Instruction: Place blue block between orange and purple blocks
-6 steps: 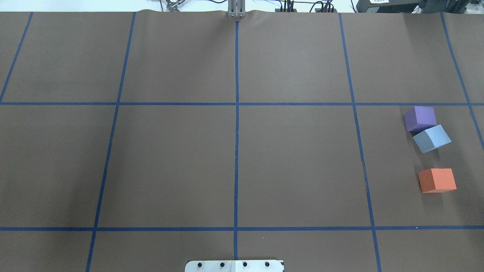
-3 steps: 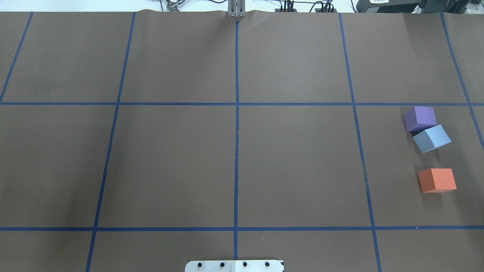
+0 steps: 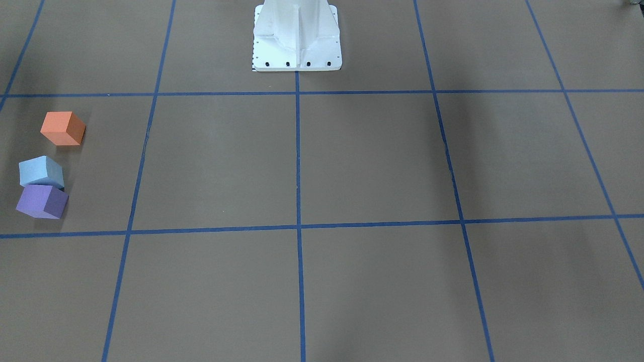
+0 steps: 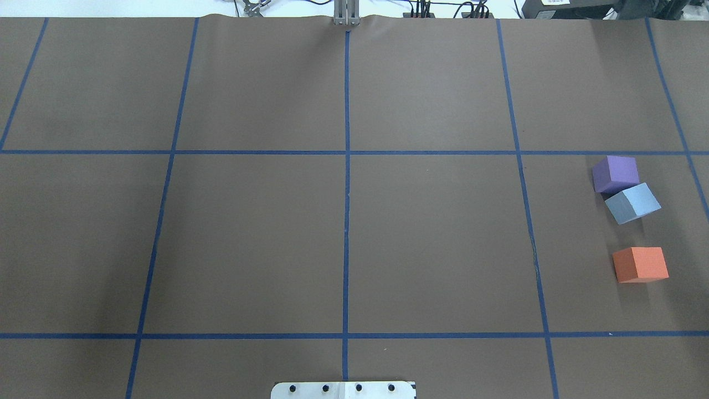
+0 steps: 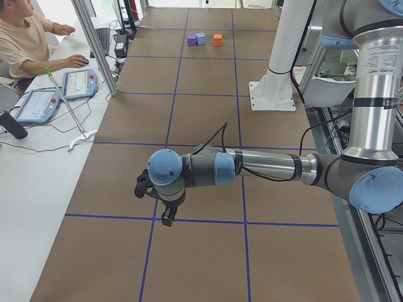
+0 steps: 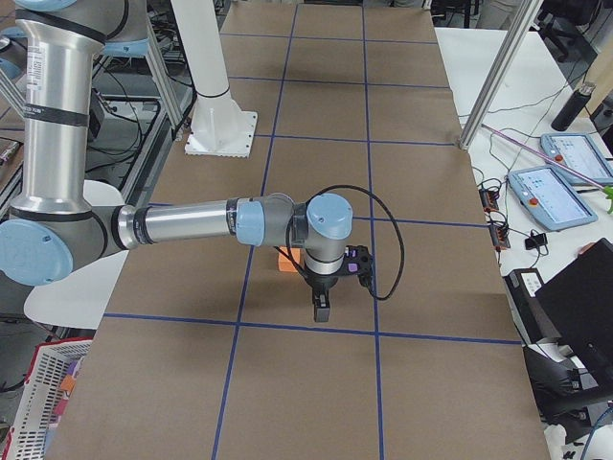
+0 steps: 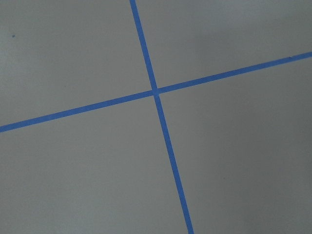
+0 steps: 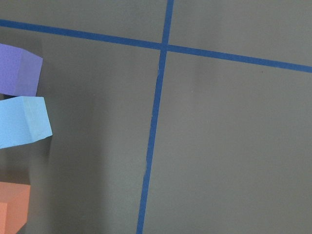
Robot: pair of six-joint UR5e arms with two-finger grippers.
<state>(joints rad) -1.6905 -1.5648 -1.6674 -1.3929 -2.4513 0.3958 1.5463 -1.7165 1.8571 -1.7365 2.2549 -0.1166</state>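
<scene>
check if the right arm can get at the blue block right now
Probably yes: the right arm hangs close by and nothing covers the blue block, though the purple block sits very close on one side.

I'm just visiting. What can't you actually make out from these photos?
Left gripper: open or shut unclear; it shows only in the exterior left view, small and dark.
Right gripper: likewise, only in the exterior right view.
Purple block and blue block: hidden behind the right arm in the exterior right view; orange block mostly shows.
</scene>
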